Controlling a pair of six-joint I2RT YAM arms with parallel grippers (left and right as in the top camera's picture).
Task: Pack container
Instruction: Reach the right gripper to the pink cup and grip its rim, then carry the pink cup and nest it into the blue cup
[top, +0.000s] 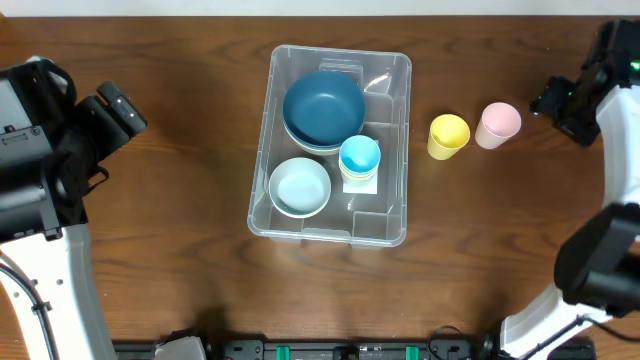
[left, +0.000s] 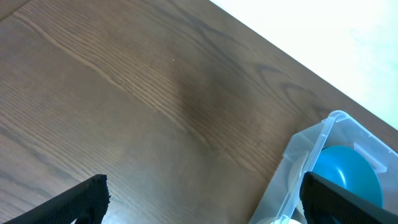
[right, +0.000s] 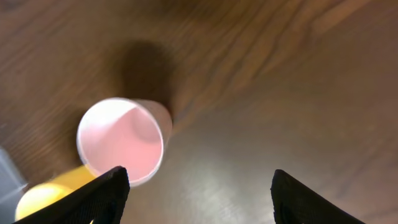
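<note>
The container (top: 388, 128), a clear, ribbed rectangular bin with rounded corners, sat mid-frame on the tabletop (top: 180, 220), holding a dark blue bowl (top: 323, 108), a pale bowl (top: 299, 186) and a blue cup (top: 359, 157). My left end effector (left: 211, 208) and right end effector (right: 199, 199) both stood apart, gripping nothing.

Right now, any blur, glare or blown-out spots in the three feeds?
Overhead: sharp and evenly lit, with a small glare patch on the far wall of the container. Left wrist: the table grain is crisp, the top-right corner blown out white. Right wrist: soft and blurred throughout; the pink cup throws a dark shadow behind it.
</note>
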